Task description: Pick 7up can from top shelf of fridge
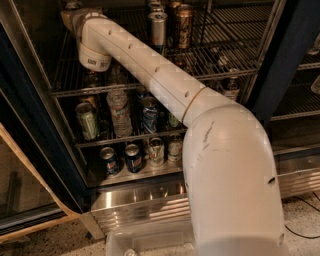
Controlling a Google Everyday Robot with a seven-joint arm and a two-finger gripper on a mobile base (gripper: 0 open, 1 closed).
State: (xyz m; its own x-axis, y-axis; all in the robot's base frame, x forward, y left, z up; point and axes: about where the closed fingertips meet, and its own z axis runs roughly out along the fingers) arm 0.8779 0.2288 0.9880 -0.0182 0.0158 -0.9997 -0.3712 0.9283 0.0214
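Observation:
My white arm reaches up and left into the fridge [35,100], over the top shelf [220,75]. The gripper [70,12] is at the frame's top left corner, beyond the tan wrist, and is mostly hidden or cut off. A silvery rim [73,4] shows at the top edge right by the gripper. I cannot tell whether it is the 7up can. A tall silver can [158,27] and a gold-brown can [183,20] stand on the top shelf to the right of the arm.
The lower racks hold a green can [87,120], a water bottle [119,112], a blue can [149,114] and several cans on the bottom row [132,157]. A ribbed steel base panel [135,205] lies below. The open door [30,165] stands at left and a dark frame post [282,55] at right.

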